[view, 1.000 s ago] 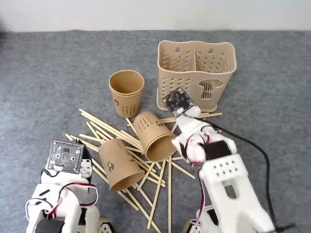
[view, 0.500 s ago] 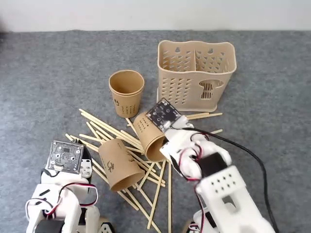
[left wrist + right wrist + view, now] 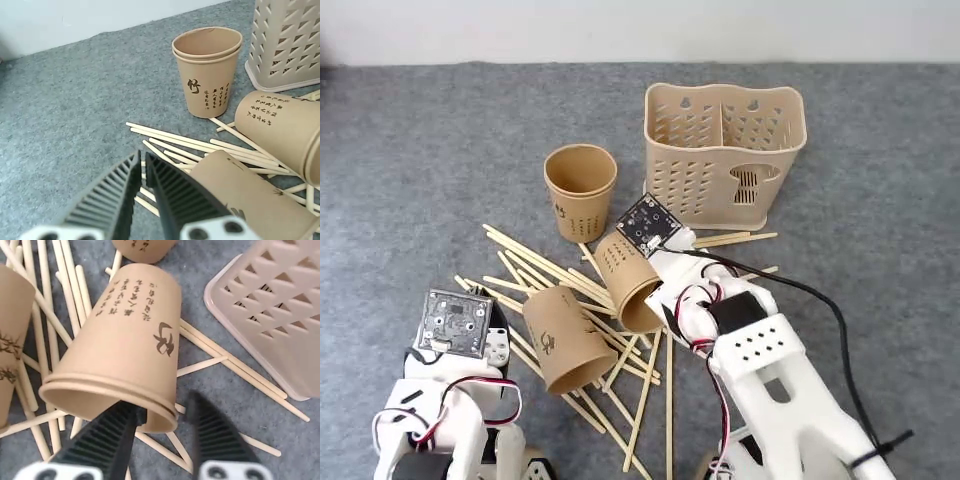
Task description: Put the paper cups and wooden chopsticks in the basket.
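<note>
Swung over from the foot of the tan slotted plastic basket (image 3: 700, 180), the right arm now has its right gripper (image 3: 164, 407) at the mouth of a brown paper cup lying on its side (image 3: 628, 272). The jaws are partly open. One black finger (image 3: 115, 432) sits at the rim's lower edge, seemingly just inside the mouth, though contact is hard to judge. The other finger is outside the wall, so nothing is clasped.

A second tipped brown paper cup (image 3: 565, 340) lies beside it, nearer the left arm. A third brown paper cup (image 3: 580, 190) stands upright just beside the basket. Pale wooden chopsticks (image 3: 540, 260) are strewn under and around the two fallen cups on the grey felt-like tabletop (image 3: 420, 180), a few reaching the basket's base.

The left gripper (image 3: 142, 157) hangs above the sticks, jaws drawn together to a slit, holding nothing.
</note>
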You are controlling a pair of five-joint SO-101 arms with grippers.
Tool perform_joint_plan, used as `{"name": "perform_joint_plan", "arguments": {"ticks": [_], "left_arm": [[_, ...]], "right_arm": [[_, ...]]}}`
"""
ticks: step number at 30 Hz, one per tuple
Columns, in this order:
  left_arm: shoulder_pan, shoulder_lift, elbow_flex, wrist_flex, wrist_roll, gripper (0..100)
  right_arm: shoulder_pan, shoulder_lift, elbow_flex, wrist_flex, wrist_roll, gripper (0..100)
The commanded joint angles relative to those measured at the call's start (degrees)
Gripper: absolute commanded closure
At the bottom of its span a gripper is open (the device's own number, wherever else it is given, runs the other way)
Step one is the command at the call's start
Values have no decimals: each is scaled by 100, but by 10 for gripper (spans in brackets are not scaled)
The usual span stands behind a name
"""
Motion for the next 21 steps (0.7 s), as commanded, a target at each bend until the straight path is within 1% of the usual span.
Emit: {"name": "perform_joint_plan", "arguments": {"ticks": [1,7,12,15,18,21], "left_arm": [[0,-97,-242,-123,-62,985],[0,-97,-154,-132,-62,985],[0,-97,-57,-158,-62,985],[0,-97,-57,-158,-62,985],[0,-97,-57,-158,-62,985],[18,-97,-57,-158,-62,985]], "right_arm": [[57,-22,-457,-31,53,989],[40,-48,-1415,716,18,988],[40,13,-2769,1648,9,988],[31,22,-3552,2035,9,988],[-75,224,-4281,2220,35,988],[-75,945,-5046,2220,44,988]]}}
